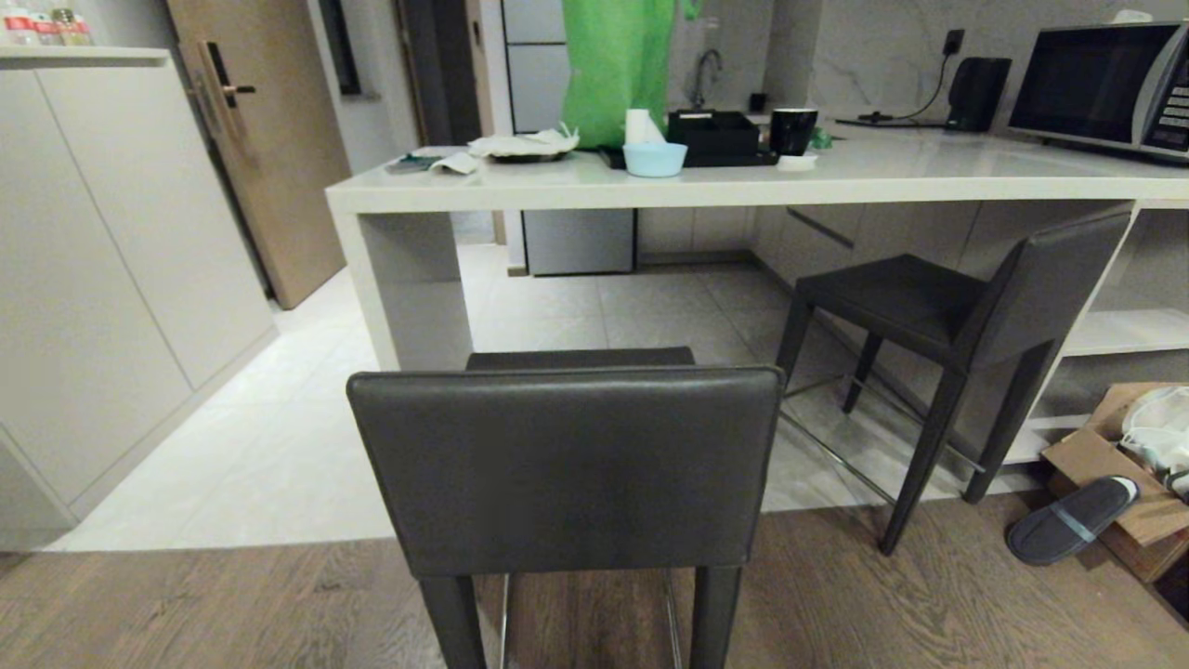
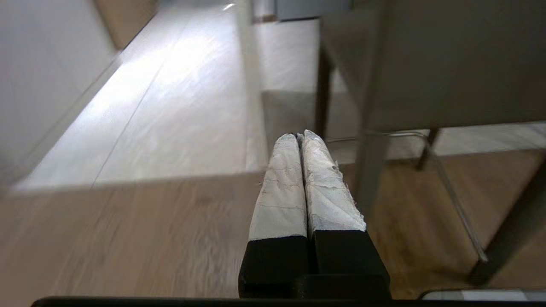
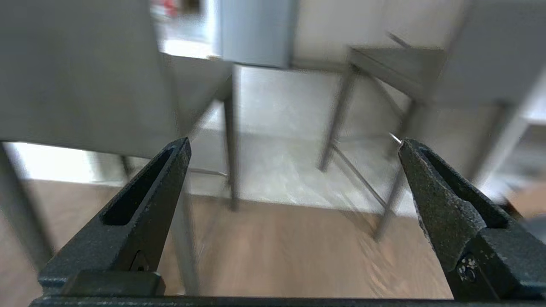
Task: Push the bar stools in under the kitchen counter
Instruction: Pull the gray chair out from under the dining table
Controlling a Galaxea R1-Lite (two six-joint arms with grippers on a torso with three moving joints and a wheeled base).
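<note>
— Where are the stools?
— The near stool (image 1: 567,465) stands out from the table (image 1: 725,181), backrest toward us, on the wood floor (image 1: 186,604). The far stool (image 1: 938,325) is on the right, angled, seat partly under the slab.
— And the jaws?
— The left gripper (image 2: 300,138) has its jaws pressed together, empty. The right gripper (image 3: 294,147) has its jaws spread wide, holding nothing.

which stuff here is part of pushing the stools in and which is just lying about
Job: near dark grey leather-look bar stool; second matching stool; pale cream stone-look kitchen counter.

Lying about: light blue bowl; black mug; silver microwave; grey slipper.
</note>
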